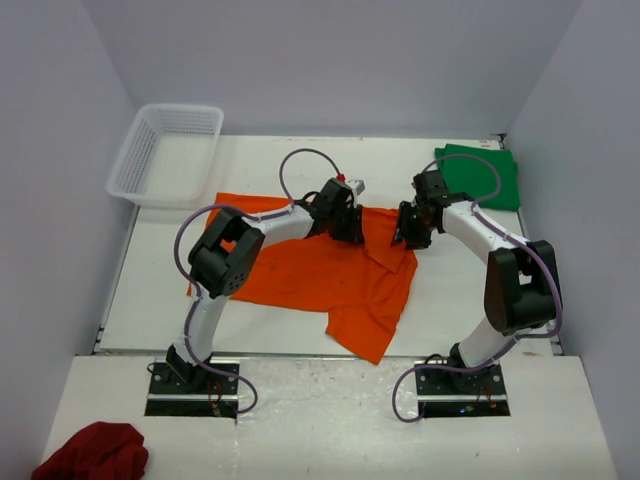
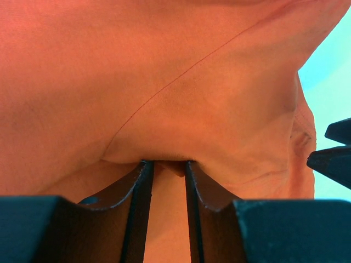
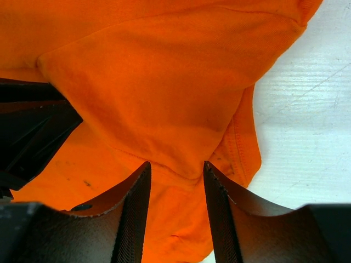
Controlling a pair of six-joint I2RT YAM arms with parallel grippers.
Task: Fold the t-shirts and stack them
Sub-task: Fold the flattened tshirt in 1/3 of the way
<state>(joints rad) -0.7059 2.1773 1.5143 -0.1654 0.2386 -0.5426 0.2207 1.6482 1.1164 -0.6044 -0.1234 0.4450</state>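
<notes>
The orange shirt lies spread on the table's middle, with its far right part folded over in a flap. My left gripper is at its far edge. In the left wrist view the jaws stand partly open over a fold of the orange shirt. My right gripper is at the shirt's far right corner. In the right wrist view it is open, with a V-shaped fold of the orange shirt dipping between its fingers. The dark green shirt lies folded at the back right.
A white mesh basket stands at the back left. A dark red cloth lies on the near ledge at the left. The white table shows to the right of the shirt. Walls close in both sides.
</notes>
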